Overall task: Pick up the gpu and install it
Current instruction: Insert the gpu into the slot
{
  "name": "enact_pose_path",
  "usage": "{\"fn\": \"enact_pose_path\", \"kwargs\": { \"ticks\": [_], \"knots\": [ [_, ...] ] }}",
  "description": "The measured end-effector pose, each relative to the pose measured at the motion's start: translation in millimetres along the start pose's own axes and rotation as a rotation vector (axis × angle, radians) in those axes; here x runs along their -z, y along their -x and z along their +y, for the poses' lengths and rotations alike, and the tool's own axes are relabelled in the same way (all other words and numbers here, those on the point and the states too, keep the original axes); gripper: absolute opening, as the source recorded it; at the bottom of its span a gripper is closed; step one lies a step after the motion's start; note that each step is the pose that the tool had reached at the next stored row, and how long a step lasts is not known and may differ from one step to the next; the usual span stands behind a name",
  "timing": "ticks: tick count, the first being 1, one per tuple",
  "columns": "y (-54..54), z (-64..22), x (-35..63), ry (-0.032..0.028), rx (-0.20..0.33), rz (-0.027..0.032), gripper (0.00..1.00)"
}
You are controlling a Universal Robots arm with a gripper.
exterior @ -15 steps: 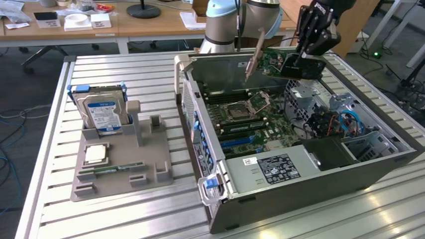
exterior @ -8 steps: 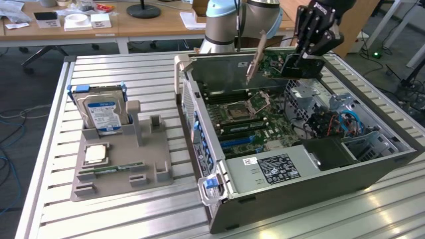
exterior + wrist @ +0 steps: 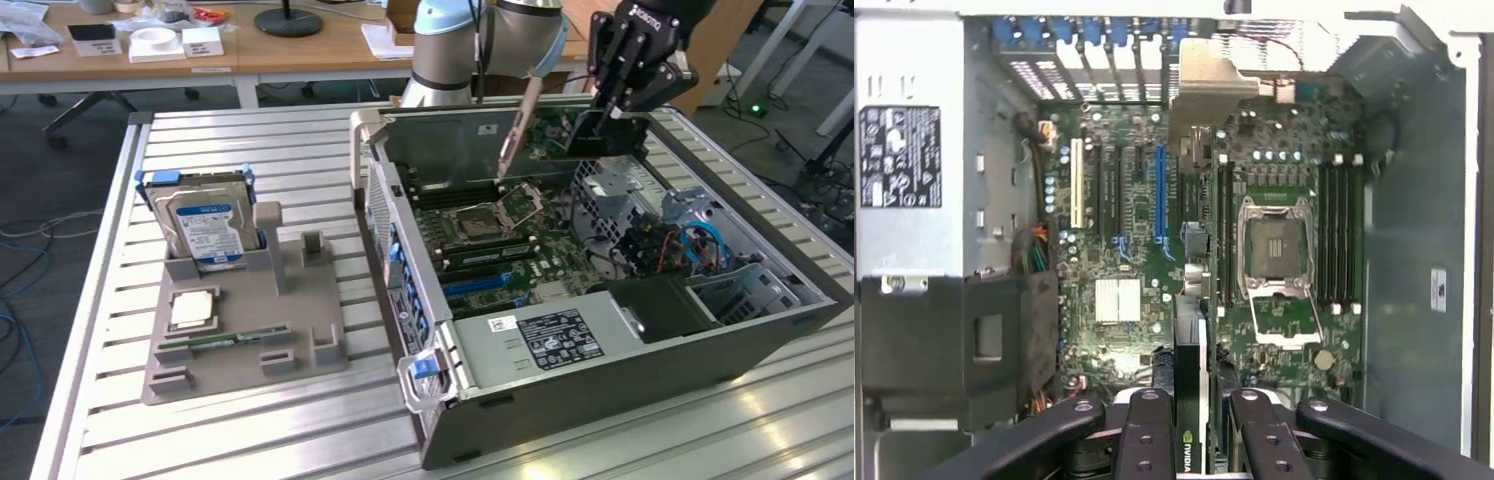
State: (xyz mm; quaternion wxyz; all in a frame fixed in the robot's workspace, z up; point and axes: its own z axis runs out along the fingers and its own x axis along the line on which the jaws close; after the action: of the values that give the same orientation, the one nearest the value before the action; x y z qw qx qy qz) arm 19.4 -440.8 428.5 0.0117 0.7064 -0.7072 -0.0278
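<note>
My gripper (image 3: 603,135) hangs over the far end of the open computer case (image 3: 601,375) and is shut on the gpu (image 3: 550,132). The card is held on edge above the motherboard (image 3: 501,245), its silver bracket (image 3: 515,140) slanting down toward the board. In the wrist view the gpu (image 3: 1192,310) appears edge-on between my black fingers (image 3: 1146,435), with its bracket (image 3: 1206,85) at the far end. It floats above the board between the blue slot (image 3: 1160,195) and the CPU socket (image 3: 1279,255), touching neither.
A grey fixture tray (image 3: 314,340) on the exterior view's left holds a hard drive (image 3: 207,225), a CPU (image 3: 194,310) and a RAM stick (image 3: 220,342). The power supply (image 3: 554,335) and cables (image 3: 681,245) sit inside the case. A desk (image 3: 267,45) stands behind.
</note>
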Motion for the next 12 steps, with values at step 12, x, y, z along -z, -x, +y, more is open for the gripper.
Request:
{"fn": "enact_pose_path", "kwargs": {
  "ticks": [12],
  "knots": [
    [0.0,0.0,-0.1,0.0017,0.075,0.0042,0.26]
  ]
}}
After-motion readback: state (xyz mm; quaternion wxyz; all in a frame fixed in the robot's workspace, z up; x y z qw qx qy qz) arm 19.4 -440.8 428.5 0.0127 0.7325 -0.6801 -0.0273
